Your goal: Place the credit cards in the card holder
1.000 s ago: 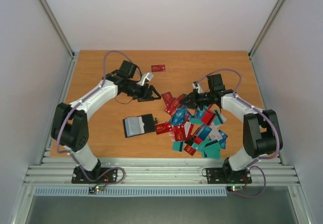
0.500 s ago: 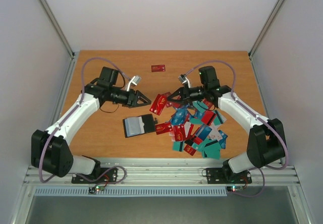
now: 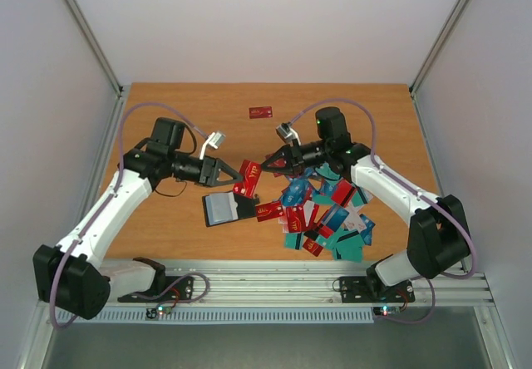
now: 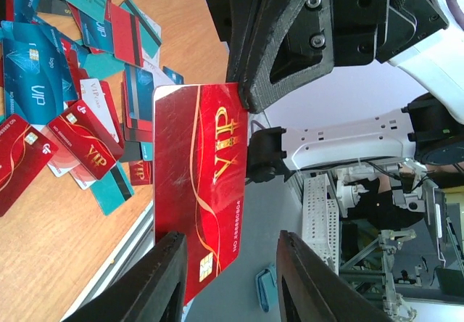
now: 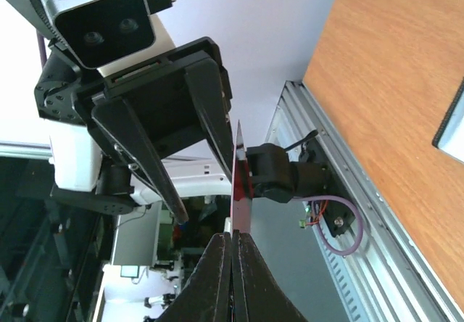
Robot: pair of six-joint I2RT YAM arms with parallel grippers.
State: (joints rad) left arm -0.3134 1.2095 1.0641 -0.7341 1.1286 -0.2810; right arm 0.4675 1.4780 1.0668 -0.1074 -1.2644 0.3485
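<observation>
Credit card [image 4: 199, 206], red glossy plastic, pinched midair by your right gripper [image 5: 233, 238], edge-on in its wrist view. Left gripper [image 4: 230, 238] part open around it, contact unclear. Black folding card holder [image 3: 226, 209] on tabletop [image 3: 224, 103], corner hidden.

Glossy plast. credit cards [image 3: 328, 215], matt wood table [image 3: 183, 103]

Blocked above the far edge of the card holder [image 3: 226, 209] by left gripper [image 3: 235, 173] and right gripper [image 3: 265, 165], tip to tip, red VIP card [image 3: 248, 179] filling the gap between. Cluttered right of the holder by the pile of credit cards [image 3: 326, 216], reaching its right edge. Open over bare table [image 3: 177, 221] left of the holder and along the far side, save a lone red card [image 3: 261, 112]
</observation>
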